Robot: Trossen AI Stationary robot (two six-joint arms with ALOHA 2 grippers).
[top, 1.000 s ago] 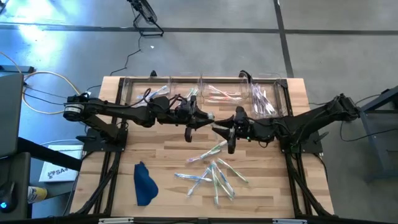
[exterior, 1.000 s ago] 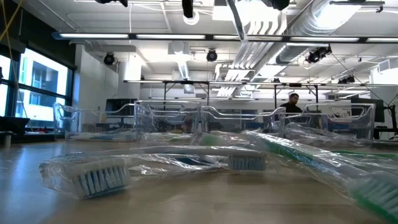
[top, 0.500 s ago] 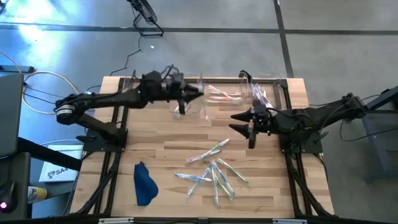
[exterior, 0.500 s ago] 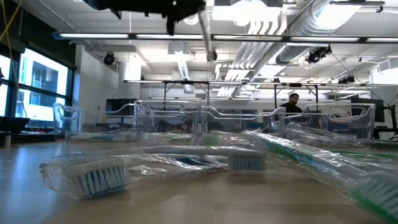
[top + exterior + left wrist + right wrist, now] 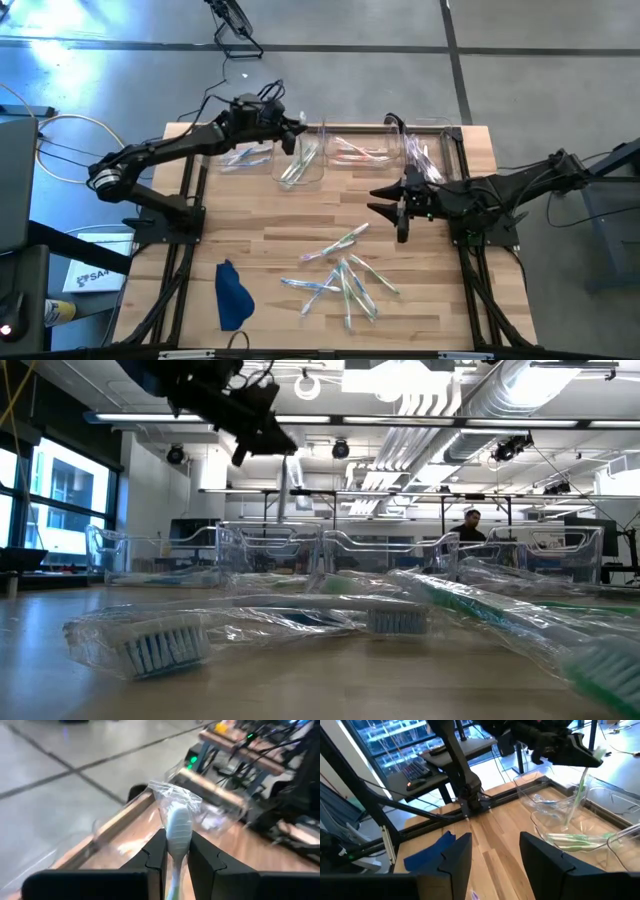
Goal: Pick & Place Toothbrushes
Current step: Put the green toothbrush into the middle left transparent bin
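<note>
Left gripper [image 5: 292, 133] pinching a wrapped toothbrush [image 5: 178, 827] above the bins.

Its two fingers [image 5: 156, 854] are clamped on the pale handle, whose crinkled clear wrapper sticks out past the tips; in the right wrist view the brush hangs down from it toward a clear bin [image 5: 300, 158] just below, where other green-handled brushes [image 5: 568, 838] already lie. Further bins [image 5: 365, 150] stand beside it along the table's far edge. The right gripper [image 5: 398, 205] hovers well apart over the table middle, fingers spread and empty. Beyond it a loose pile of toothbrushes [image 5: 343, 279] lies on the wooden table [image 5: 260, 225], with a dark blue cloth [image 5: 232, 293] off to the side.
</note>
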